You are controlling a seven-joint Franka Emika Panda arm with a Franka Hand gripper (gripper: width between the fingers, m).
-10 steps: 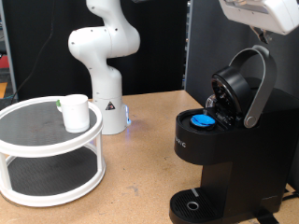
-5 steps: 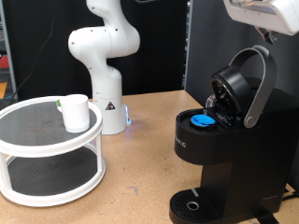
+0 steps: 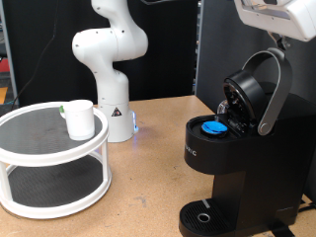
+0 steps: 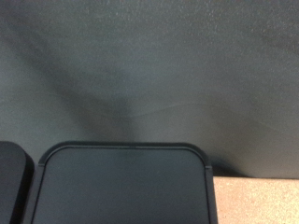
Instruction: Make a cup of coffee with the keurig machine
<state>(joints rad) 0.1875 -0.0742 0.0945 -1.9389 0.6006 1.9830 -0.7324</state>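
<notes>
Keurig machine (image 3: 232, 148): tall and matte black, it is being seen at the exterior view's right with its lid (image 3: 252, 94) raised by the silver-grey handle.
Pod (image 3: 214, 126): a blue-topped pod is being shown seated in the open chamber.
Drip tray (image 3: 204, 216): nothing is being held on it.
Cup (image 3: 80, 119): small and white with a green mark at the rim, it is being kept on the top tier of a white two-tier stand (image 3: 49, 158), well apart to the exterior view's left.
Gripper: a white hand part is being glimpsed at the top right corner, above the lid; only a tip of the fingers is being shown, so their state cannot be told.
Wrist view: mostly dark surfaces are being shown.
</notes>
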